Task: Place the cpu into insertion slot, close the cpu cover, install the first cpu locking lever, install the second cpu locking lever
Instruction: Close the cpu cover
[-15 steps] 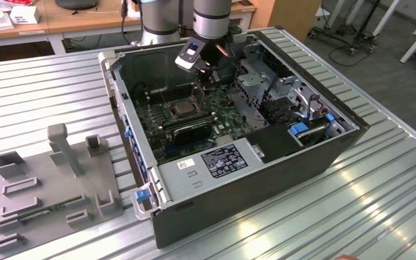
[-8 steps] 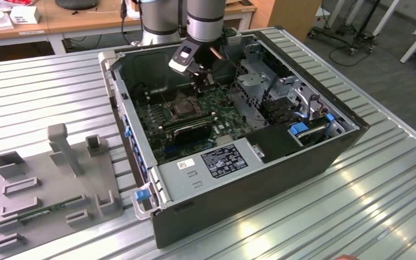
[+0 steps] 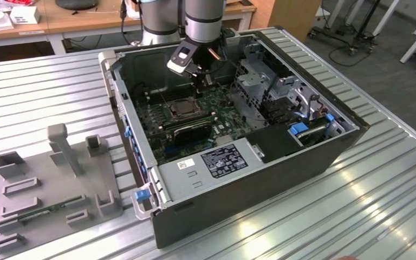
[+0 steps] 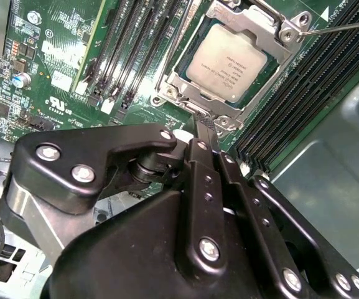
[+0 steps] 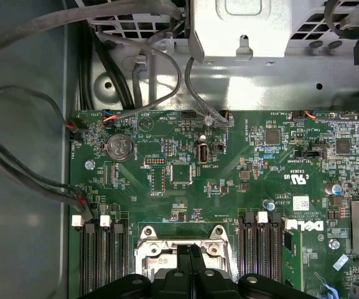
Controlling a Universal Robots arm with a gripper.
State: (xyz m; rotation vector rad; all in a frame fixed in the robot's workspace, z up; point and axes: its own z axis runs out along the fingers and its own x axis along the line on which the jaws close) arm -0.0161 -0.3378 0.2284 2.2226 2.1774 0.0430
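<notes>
The cpu [image 4: 227, 67], a square chip with a dull silvery top, lies in the insertion slot [image 3: 182, 109] on the green motherboard [image 5: 229, 180]. The cpu cover [image 4: 267, 26] lies flat over it as a metal frame around the chip. A thin locking lever [image 4: 347, 25] sticks out from one corner of the socket. My gripper [image 4: 203, 119] is shut, its black fingertips pressed together just off the socket's edge with nothing seen between them. In the first wrist view the gripper [image 5: 188, 252] hangs over the socket's rim [image 5: 148, 237]. In the exterior view the gripper [image 3: 206, 78] reaches into the open case.
The open computer case [image 3: 324, 146] lies on a ribbed metal table [image 3: 381, 206]. Black memory slots [image 4: 328, 87] flank the socket. Cables [image 5: 17, 156] and a metal drive cage [image 3: 255, 81] crowd the case. A grey fixture [image 3: 49, 189] sits at the exterior view's left.
</notes>
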